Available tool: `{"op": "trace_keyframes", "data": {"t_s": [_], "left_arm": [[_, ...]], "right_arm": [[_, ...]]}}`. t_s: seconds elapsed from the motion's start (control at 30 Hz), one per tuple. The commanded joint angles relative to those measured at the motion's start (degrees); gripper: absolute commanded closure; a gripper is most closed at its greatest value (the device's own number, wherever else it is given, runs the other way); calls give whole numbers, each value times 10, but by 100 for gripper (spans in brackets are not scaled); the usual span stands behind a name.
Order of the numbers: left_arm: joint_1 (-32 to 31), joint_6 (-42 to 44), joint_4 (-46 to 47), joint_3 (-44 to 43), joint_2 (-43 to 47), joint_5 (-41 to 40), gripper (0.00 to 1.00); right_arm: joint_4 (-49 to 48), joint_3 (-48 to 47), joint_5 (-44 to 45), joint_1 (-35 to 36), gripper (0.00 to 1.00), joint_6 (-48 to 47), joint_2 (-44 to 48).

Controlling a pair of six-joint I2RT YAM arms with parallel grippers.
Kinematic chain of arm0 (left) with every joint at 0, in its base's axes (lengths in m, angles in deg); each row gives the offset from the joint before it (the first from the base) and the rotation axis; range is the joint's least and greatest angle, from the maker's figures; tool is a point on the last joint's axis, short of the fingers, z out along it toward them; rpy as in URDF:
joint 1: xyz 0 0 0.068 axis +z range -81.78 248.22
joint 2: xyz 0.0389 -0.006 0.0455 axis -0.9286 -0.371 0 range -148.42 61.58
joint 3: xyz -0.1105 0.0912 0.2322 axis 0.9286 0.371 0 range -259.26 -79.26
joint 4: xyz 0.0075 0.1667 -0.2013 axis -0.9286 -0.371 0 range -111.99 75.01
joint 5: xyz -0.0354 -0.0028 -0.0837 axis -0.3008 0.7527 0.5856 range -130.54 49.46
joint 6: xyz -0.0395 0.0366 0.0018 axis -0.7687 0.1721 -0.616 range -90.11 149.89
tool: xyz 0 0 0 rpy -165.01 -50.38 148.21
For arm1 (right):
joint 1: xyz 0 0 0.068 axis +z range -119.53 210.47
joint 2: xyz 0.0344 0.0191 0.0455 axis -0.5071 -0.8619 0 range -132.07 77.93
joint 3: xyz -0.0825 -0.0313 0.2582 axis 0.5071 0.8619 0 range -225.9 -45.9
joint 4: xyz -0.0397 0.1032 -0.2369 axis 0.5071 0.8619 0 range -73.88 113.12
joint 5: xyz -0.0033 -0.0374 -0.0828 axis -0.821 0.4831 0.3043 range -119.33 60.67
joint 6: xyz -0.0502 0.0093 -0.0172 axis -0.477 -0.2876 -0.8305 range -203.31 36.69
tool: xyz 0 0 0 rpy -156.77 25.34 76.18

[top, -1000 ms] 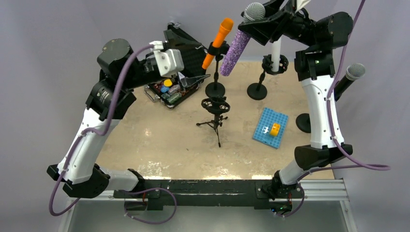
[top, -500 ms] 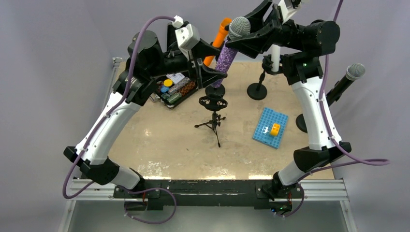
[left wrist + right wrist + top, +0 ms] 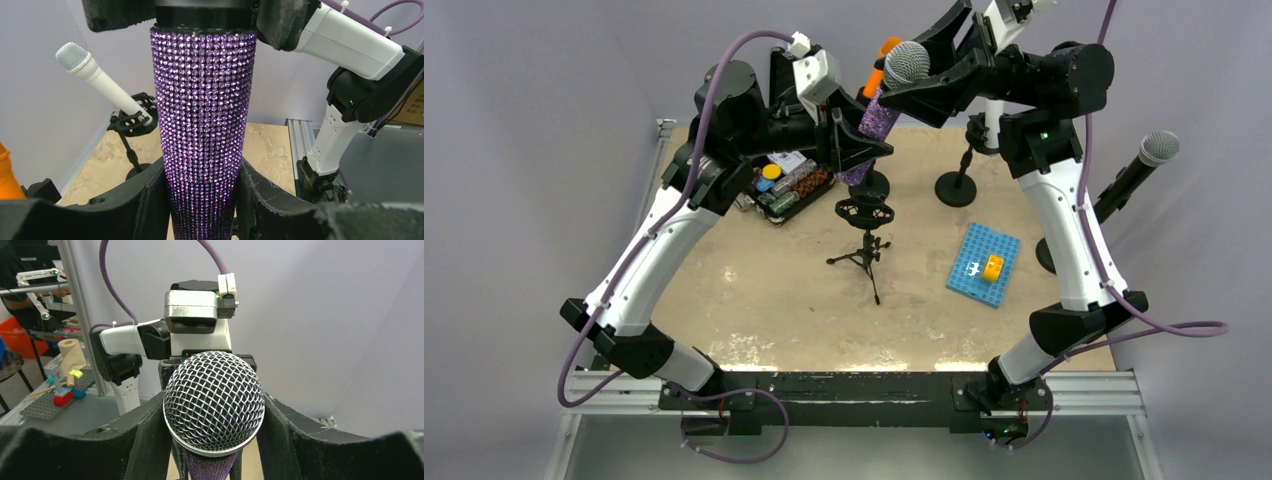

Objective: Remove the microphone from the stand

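Rhinestones cover the purple microphone (image 3: 876, 112), which hangs in the air above and just behind the small tripod stand (image 3: 865, 224), tilted so that its silver mesh head points up and to the right of that stand. Both arms have hold of it. The right tool (image 3: 902, 88) is closed partway on the neck directly under the mesh head; in the right wrist view its black fingers (image 3: 150, 440) press in on both sides below the ball. The left tool (image 3: 202, 202) is closed partway on the narrow lower part of the body, and in the left wrist view its pads (image 3: 252, 205) lie against the studded surface on either side. The bottom end of the microphone shows past that tool's fingers in the overhead view, where it appears just behind the stand's ring mount. An orange microphone (image 3: 882, 60) shows behind the stand, mostly covered by the arms. A white microphone (image 3: 97, 80) sits in its own shock mount to the right rear of the stand, and a black microphone (image 3: 1144, 162) stands far to its right at the edge of the desk (image 3: 774, 290). A blue baseplate (image 3: 980, 268) carrying a yellow brick (image 3: 993, 267) lies to the stand's right, and an open case (image 3: 782, 188) of small parts sits to its left.
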Motion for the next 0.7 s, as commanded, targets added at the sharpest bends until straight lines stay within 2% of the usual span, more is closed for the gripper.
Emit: {"op": "trace_keyframes", "data": {"t_s": [0.0,0.1,0.23,0.4,0.5,0.57,0.67], "left_arm": [[2,24,-4,-32,21,10,100],[10,45,-36,-54,27,-27,100],[45,102,-112,-109,36,-125,100],[121,202,-179,-110,70,-271,100],[154,270,-241,-83,84,-400,100],[183,273,-291,-58,87,-474,100],[241,236,-338,28,108,-508,100]], "right_arm": [[37,-18,20,3,23,-26,1],[47,-1,11,1,14,-31,13],[84,28,9,-12,10,-62,51],[104,88,19,-56,6,-71,107],[128,144,40,-82,4,-75,145],[168,179,44,-89,3,-105,164],[228,221,42,-93,2,-176,192]]}}
